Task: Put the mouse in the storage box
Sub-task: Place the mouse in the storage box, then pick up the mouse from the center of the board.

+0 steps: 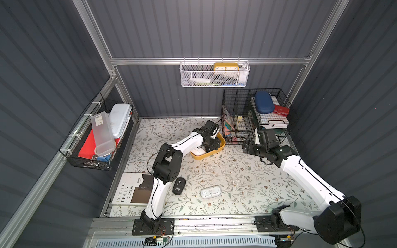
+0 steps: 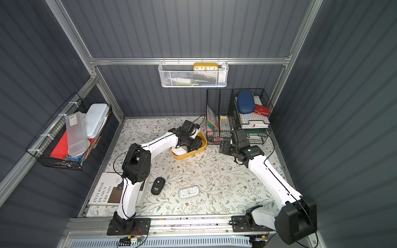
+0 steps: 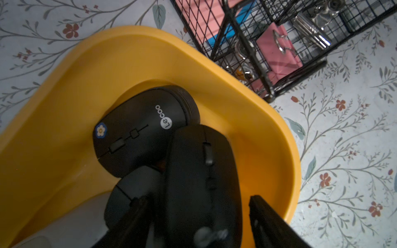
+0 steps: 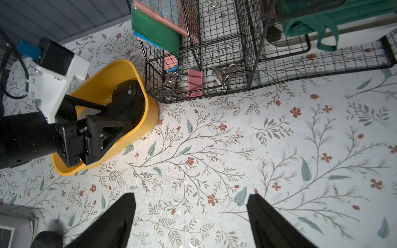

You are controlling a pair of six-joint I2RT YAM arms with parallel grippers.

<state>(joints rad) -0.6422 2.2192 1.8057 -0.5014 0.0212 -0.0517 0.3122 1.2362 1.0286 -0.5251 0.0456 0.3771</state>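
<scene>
Hovering in the storage box [image 3: 268, 133] near the far edge of the table [image 1: 247, 171], left gripper [image 3: 202, 198] has jaws spread clear of the black mouse [image 3: 199, 167], guessing so it settles onto the other mice [image 3: 139, 128], while right gripper [image 4: 191, 195] hangs gaping and empty nearby.

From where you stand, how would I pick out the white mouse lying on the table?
Find the large book at the front corner of the table. Beside it lies a black mouse, then the white mouse: the only pale one outside the yellow storage box.
</scene>
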